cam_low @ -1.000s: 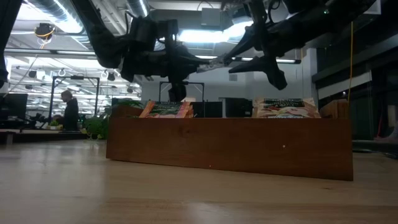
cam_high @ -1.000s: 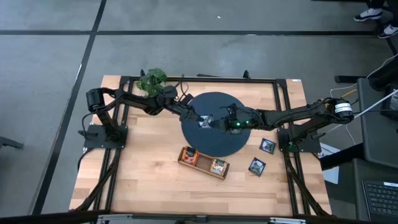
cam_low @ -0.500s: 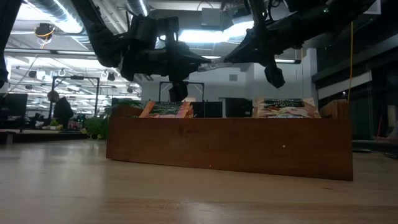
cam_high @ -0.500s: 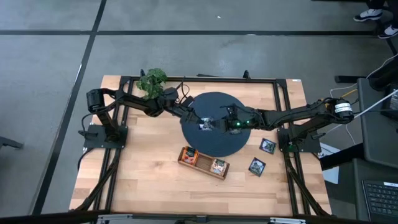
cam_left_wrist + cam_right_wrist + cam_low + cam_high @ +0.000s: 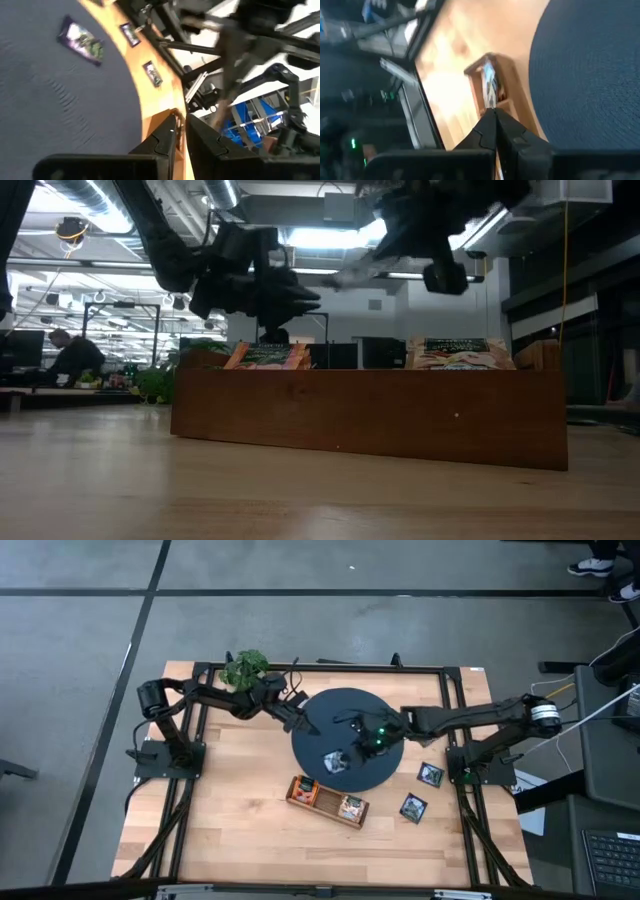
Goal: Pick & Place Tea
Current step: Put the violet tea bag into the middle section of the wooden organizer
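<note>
Right gripper (image 5: pixel 350 725) clamped closed on a sachet, moved toward the near side over the round mat (image 5: pixel 345 700). Left gripper (image 5: pixel 309 727) barely moved, fingers (image 5: pixel 167 137) near-closed and empty. The dark sachet (image 5: pixel 335 760) they had between them half a second ago now hangs from the right gripper above the mat's near side, short of the compartment tray (image 5: pixel 327 802). Reads as a failed handover or drop; needs a re-grasp.

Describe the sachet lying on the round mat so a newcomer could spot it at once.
Find the dark round mat mid-table. On its right part, under the right arm, lies one small sachet, dark with pale print. It is the only sachet on the mat; the two dark sachets to the right lie on bare wood.
</note>
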Controlling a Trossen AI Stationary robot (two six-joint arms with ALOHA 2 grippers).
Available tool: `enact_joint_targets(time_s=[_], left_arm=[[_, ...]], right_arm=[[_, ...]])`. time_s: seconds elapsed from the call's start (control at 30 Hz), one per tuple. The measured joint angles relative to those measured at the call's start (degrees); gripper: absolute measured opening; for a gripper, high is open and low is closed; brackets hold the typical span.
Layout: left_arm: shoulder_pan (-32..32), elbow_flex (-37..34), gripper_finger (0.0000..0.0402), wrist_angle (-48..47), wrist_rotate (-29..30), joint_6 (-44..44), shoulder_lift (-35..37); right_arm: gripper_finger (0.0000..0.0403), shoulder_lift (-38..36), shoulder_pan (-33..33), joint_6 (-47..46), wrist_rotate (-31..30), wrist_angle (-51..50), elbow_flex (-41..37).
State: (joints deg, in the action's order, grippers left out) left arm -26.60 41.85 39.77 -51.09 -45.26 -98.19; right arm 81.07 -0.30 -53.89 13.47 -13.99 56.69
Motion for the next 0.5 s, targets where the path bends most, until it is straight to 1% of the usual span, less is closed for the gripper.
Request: enact_joint_targets(time_s=[0.13,0.3,0.5], left_arm=[[-2.1,0.0,0.0035,-4.7,-0.3,0.9,0.0],[-3.3,0.0,0.0035,-10.2,-0.2,-0.5,0.0],[-3.0,0.0,0.0033,-11.3,-1.7,-4.2,0.0]], right_arm=[[0.0002,4.1,0.0,6.4,5.1,-5.9,6.9],[0.0002,10.4,0.1,15.6,12.4,-11.3,13.9],[0.0002,18.8,0.8,21.3,17.5,-20.2,20.6]])
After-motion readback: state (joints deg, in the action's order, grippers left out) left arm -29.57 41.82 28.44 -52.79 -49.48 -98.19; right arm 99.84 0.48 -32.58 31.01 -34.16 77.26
